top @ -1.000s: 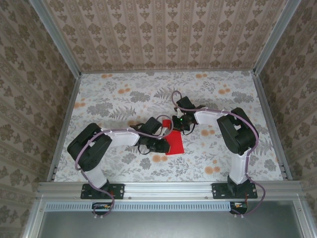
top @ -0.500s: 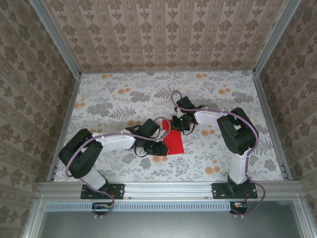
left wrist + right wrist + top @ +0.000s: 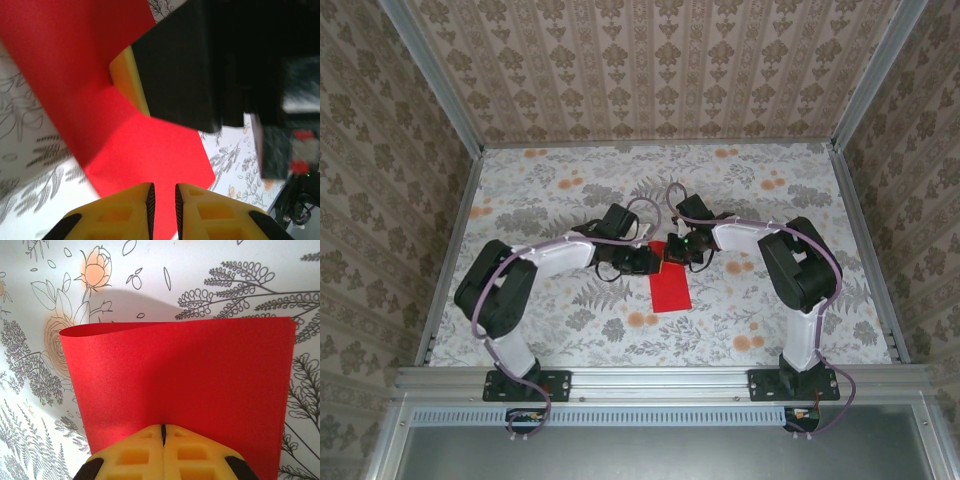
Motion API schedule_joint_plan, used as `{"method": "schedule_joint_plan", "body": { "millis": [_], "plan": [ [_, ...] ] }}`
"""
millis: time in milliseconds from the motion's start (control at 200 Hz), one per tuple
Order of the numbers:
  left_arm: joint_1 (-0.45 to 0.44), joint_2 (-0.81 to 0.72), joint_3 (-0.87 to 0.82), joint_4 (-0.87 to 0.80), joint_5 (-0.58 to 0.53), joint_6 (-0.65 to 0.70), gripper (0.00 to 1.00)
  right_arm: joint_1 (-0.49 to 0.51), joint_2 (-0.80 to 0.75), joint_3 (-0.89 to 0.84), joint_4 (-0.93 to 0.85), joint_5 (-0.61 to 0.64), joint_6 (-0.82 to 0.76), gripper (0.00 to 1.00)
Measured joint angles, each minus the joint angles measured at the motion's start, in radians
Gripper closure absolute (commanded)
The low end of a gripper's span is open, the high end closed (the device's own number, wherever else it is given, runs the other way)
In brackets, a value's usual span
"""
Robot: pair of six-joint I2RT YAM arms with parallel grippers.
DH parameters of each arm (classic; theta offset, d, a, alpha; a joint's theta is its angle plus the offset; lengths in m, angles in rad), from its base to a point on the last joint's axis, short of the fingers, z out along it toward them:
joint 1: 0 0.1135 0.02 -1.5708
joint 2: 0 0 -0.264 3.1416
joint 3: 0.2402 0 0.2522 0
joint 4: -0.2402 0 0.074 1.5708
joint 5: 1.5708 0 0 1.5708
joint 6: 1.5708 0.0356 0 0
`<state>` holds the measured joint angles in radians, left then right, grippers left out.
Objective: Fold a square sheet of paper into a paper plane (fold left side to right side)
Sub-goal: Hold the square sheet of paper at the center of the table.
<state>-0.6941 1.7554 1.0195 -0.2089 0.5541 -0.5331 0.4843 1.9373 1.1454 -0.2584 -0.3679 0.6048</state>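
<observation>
Covering the whole table is a floral tablecloth (image 3: pixel 540 190), grey leaves with orange blooms, closed in by patterned walls (image 3: pixel 650 70). From the near edge the left arm (image 3: pixel 555 258) and the right arm (image 3: pixel 790 262) both reach in toward the middle, and their wrists meet there almost head to head.

Between them lies the red sheet of paper (image 3: pixel 670 288). From above it looks like an upright rectangle, its far end under the two grippers and its near end flat on the cloth toward the arm bases. Seen from the right wrist, the sheet (image 3: pixel 185 370) is doubled over, and one edge bows up in a soft curve rather than a sharp crease.

The right gripper (image 3: pixel 162 429) has its yellow fingers pressed together, set down on top of the sheet.

The left gripper (image 3: pixel 163 192) hangs just over the sheet, close beside the right gripper's black body. Its fingers (image 3: pixel 131 207) stand a narrow slit apart, red showing through the gap. Whether they touch the sheet, I cannot tell.
</observation>
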Motion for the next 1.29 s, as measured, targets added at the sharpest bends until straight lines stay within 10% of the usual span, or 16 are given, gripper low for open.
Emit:
{"method": "schedule_joint_plan", "body": {
  "millis": [1295],
  "plan": [
    [-0.034, 0.117, 0.029, -0.033, -0.039, 0.013, 0.79, 0.086, -0.365, -0.351, -0.028, 0.018, 0.058, 0.92]
  ]
}}
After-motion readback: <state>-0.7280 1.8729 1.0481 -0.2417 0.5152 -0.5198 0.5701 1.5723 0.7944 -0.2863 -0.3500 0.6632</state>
